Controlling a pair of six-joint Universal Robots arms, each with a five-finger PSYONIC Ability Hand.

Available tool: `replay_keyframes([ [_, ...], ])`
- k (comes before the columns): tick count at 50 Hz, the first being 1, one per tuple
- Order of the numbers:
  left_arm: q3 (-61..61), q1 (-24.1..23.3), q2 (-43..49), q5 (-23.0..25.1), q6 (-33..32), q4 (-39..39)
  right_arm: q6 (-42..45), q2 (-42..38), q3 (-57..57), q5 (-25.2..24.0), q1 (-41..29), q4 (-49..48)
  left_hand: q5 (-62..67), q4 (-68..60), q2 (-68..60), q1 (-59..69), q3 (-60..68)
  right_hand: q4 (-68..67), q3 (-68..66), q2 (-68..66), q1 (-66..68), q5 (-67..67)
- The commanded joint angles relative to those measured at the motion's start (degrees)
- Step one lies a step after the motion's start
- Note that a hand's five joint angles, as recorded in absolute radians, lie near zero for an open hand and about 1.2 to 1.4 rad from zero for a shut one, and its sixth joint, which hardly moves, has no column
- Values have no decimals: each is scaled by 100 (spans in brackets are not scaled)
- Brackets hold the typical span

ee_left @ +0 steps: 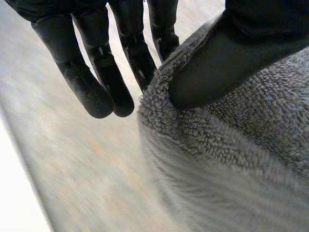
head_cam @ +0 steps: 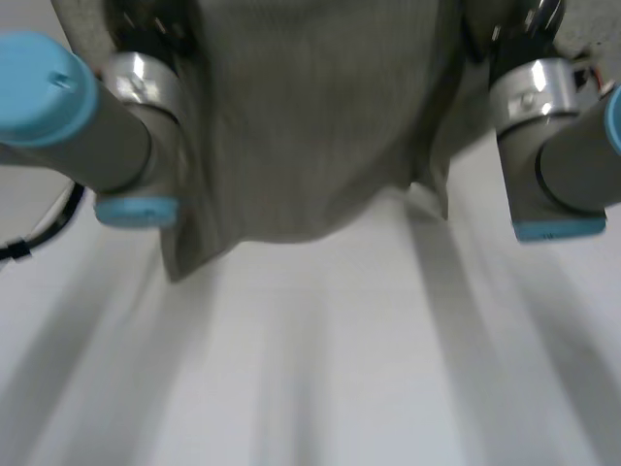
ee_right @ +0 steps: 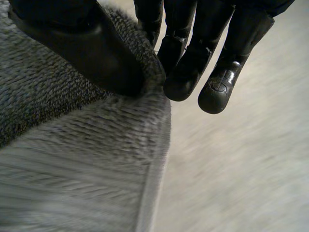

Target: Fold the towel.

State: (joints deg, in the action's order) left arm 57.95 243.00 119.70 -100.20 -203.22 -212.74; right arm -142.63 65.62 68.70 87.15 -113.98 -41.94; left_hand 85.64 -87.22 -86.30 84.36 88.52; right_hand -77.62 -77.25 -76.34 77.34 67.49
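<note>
Grey towel, black hands, white table.
Towel (head_cam: 310, 126): plain mid-grey, looped pile. My left hand (ee_left: 217, 63) & right hand (ee_right: 82, 48) on it: black. Left arm (head_cam: 87, 136) & right arm (head_cam: 572, 165) either side of towel: grey w/ light-blue caps. Table (head_cam: 340, 369) under towel: white.

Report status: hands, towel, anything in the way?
Left hand pinching grey terry towel edge, thumb on top. Right hand pinching the edge likewise. Towel hangs lifted over white table. No obstruction seen.
</note>
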Motion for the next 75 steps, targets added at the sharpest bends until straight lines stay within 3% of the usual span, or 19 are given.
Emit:
replay_keyframes([
  [1, 496, 81, -578, 387, 36, -94, -28, 57, -137, -31, -27, 270, -1564, 722, 630, -436, -852, -238, -275, -366, 266, 251],
  [10, 2367, 46, -728, 1046, -42, 224, 8, -101, 310, -1076, -27, 2750, -1564, 722, 630, -436, -852, -238, -275, -366, 266, 251],
  [16, 3522, 169, -887, 1187, -280, 286, 51, -251, 935, -1086, -10, 3517, -1564, 722, 630, -436, -852, -238, -275, -366, 266, 251],
  [24, 4821, 398, -869, 1205, -1219, 303, 227, -365, 2015, -1060, 43, 4184, -1564, 722, 630, -436, -852, -238, -275, -366, 266, 251],
  [28, 4954, 389, -913, 1214, -1264, 294, 192, -357, 2218, -1060, 61, 4203, -1564, 722, 630, -436, -852, -238, -275, -366, 266, 251],
  [30, 4989, 389, -940, 1205, -1264, 303, 131, -252, 2376, -1025, 61, 4150, -1564, 722, 630, -436, -852, 1934, 1896, 1806, -1906, -1920],
  [31, 4989, 389, -948, 1205, -1264, 303, 131, -251, 2376, -1024, 61, 4150, -1564, 722, 630, -436, -852, 1943, 1905, 1815, -1915, -1929],
  [35, 4989, 389, -1010, 1205, -1264, 303, -167, 178, 2586, -744, 69, 3817, -1564, 722, 630, -436, -852, 4055, 4018, 3928, -4027, -4042],
  [38, 4989, 389, -1054, 1187, -1256, 303, -509, 381, 2736, -542, 95, 3711, -1564, 722, 630, -436, -852, 4549, 4511, 4421, -4521, -4535],
  [46, 4998, 397, -1080, 1161, -1238, 295, -1205, 645, 3088, -453, 157, 3536, -1564, 722, 630, -436, -852, 5055, 5017, 4927, -5027, -5041],
  [57, 4989, 476, -1054, 1152, -1229, 268, -1337, 610, 3238, -321, 518, 3166, -1564, 722, 630, -436, -852, 4987, 4950, 4860, -4960, -4974],
  [75, 4945, 723, -1072, 1170, -1229, 251, -3630, -250, 2869, -567, 852, 3437, -1564, 722, 630, -436, -852, 4887, 4849, 4759, -4859, -4873],
])
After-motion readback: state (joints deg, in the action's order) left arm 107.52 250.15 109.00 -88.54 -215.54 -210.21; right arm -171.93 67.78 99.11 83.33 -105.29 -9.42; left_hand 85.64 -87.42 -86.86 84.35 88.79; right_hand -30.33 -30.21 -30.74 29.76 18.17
